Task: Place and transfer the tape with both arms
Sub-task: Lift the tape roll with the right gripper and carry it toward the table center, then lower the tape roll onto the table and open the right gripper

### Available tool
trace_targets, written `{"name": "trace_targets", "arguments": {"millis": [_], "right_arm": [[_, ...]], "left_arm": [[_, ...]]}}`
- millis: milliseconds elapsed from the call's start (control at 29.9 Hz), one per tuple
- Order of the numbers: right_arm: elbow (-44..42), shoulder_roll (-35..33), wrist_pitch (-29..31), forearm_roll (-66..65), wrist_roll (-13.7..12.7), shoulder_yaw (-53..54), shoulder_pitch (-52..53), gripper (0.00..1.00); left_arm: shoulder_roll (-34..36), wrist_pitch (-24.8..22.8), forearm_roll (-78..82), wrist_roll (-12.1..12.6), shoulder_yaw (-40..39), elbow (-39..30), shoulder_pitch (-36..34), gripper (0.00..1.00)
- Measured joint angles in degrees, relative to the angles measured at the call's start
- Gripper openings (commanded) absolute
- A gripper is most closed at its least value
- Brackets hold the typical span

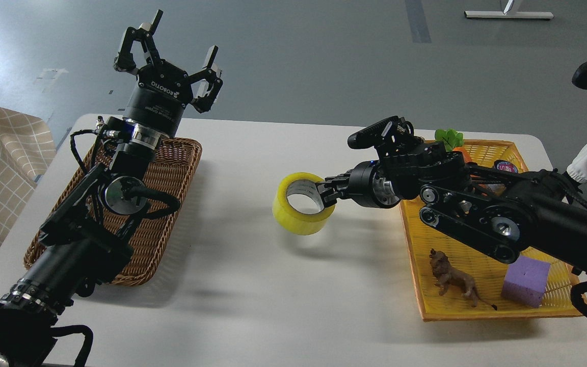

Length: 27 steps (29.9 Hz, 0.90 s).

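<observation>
While the right gripper pinches the yellow tape by its rim above mid-table, the left gripper waits wide open and empty; lower the roll gently before releasing.

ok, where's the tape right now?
Head view: the tape is mid-table, held by the right gripper at its rim, between the wicker basket on the left and the yellow tray on the right.
</observation>
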Motion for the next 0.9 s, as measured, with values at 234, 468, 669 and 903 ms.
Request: {"name": "trace_targets", "arguments": {"millis": [234, 468, 669, 903], "right_arm": [[-3.43, 3.44, 0.00, -1.11, -0.08, -3.11, 0.55, 0.15], [-3.55, 3.77, 0.00, -1.24, -0.08, -3.89, 0.71, 0.35], [-3.63, 3.69, 0.00, -1.24, -0.17, -3.93, 0.31, 0.56], [-3.58, 3.68, 0.00, -0.81, -0.13, -1.95, 0.72, 0.94]], "left_arm": [[0.03, 0.00, 0.01, -0.01, -0.02, 0.00, 0.01, 0.98], [0.01, 0.00, 0.01, -0.01, -0.02, -0.02, 0.01, 0.98], [-0.05, 0.00, 0.01, -0.01, -0.02, -0.02, 0.01, 0.98], [0.01, 0.00, 0.01, -0.01, -0.02, -0.02, 0.01, 0.98]]}}
